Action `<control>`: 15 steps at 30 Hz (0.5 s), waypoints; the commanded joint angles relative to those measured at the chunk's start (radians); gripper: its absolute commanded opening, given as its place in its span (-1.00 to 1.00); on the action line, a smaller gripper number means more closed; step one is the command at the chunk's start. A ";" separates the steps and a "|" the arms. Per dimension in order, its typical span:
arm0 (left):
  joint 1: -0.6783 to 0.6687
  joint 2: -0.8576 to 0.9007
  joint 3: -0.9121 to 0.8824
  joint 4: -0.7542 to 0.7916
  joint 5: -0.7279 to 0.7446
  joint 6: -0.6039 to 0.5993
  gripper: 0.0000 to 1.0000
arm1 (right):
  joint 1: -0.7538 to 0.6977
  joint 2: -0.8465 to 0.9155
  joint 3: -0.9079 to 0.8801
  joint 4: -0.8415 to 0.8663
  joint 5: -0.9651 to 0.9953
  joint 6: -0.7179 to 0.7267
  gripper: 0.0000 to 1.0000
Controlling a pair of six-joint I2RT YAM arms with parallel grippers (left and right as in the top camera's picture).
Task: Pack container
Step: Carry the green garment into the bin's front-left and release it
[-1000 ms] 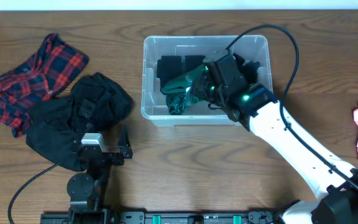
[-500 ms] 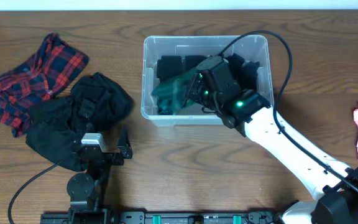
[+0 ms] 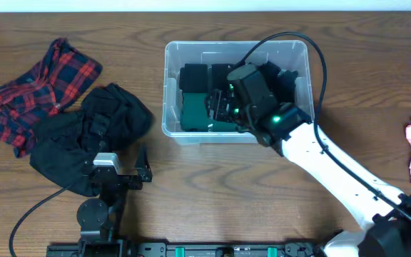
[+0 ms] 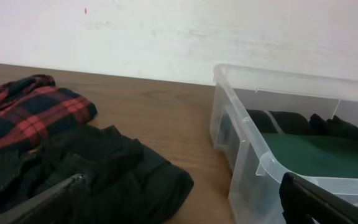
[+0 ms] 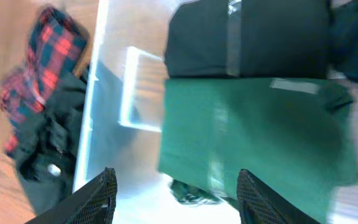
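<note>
Green garment [image 3: 193,114], earlier bunched in the right gripper [image 5: 176,199], now lies flat in the container [image 3: 237,44]; gripper fingers parted.

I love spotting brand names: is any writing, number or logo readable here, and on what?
None can be read.
The green cloth in the clear bin has a small pale tag, too blurred to read.
The pale label on the green cloth shows no legible print.
</note>
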 commanded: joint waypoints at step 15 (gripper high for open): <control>0.005 -0.001 -0.017 -0.034 0.018 -0.002 0.96 | -0.795 -0.398 0.113 -0.614 0.060 -0.195 0.91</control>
